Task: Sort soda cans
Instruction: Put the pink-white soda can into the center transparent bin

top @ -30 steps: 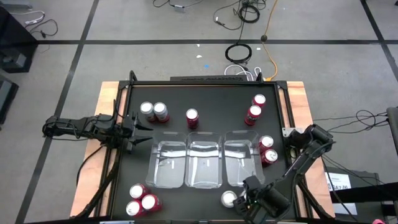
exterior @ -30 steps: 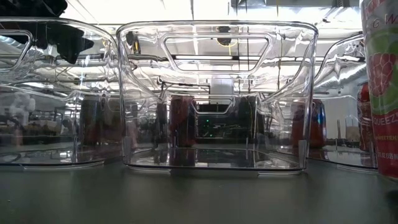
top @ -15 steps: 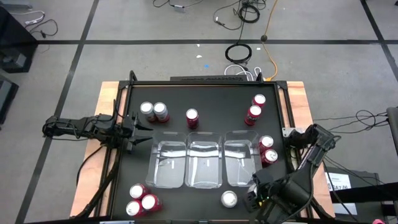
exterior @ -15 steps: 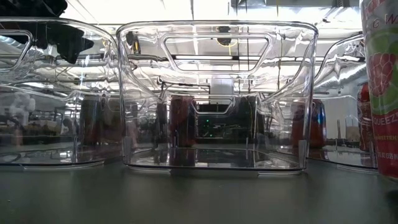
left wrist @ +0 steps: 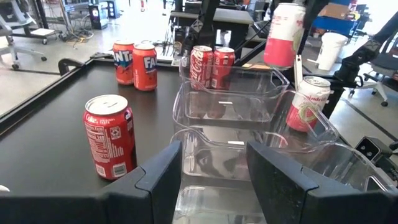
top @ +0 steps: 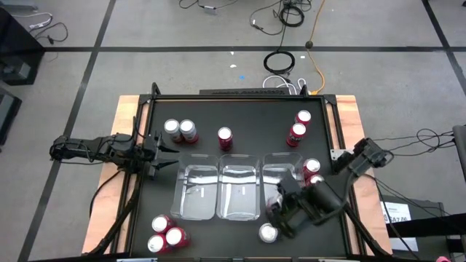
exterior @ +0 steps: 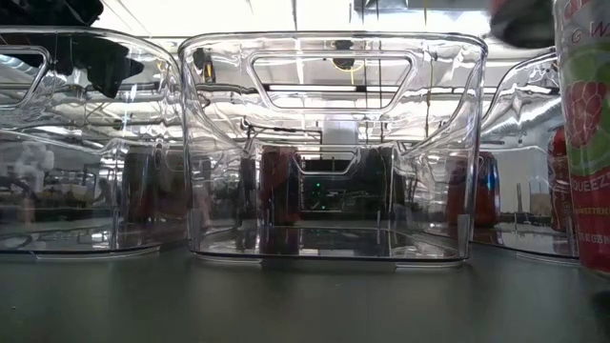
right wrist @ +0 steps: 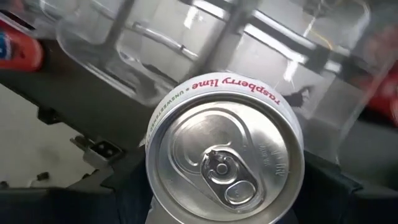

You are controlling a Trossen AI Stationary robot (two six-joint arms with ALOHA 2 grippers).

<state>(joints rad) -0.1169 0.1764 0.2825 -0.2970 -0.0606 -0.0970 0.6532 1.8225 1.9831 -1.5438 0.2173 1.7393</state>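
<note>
Near-left cluster: three red soda cans [top: 165,234] stand together at the near-left corner of the black table [top: 247,109], well apart from both arms.

Near standing can: one silver-topped can [top: 268,233] stands alone near the table's near edge, just beside the right gripper.

Right gripper: the right gripper [top: 279,206] hangs over the near end of the right-hand tray. Its jaws appear clenched on either side of a raspberry lime can [right wrist: 225,157], which is seen top-on.

Held can: the left wrist view shows it raised in the air above the trays, not touching them.

Trays: three clear plastic trays [top: 239,191] sit side by side at the table's centre. All look empty.

Right pair: two red cans [top: 312,167] stand just right of the right-hand tray, partly hidden by the arm.

Left gripper: the left gripper [top: 166,151] waits at the left edge, released and holding nothing.

Far cans: a pair [top: 179,131] stands at the far left, a single red can [top: 224,137] at the far centre, and another pair [top: 298,125] at the far right.

Risk, collision: the gripper or arm could likely knock over the near standing can, since it is so close.

Risk, tray: lowering off-centre could catch the rim. The light tray would probably slide or tip.

Risk, release: letting go too high may topple the can, and it would roll.

Risk, sorting: the can could end up in the wrong tray.
</note>
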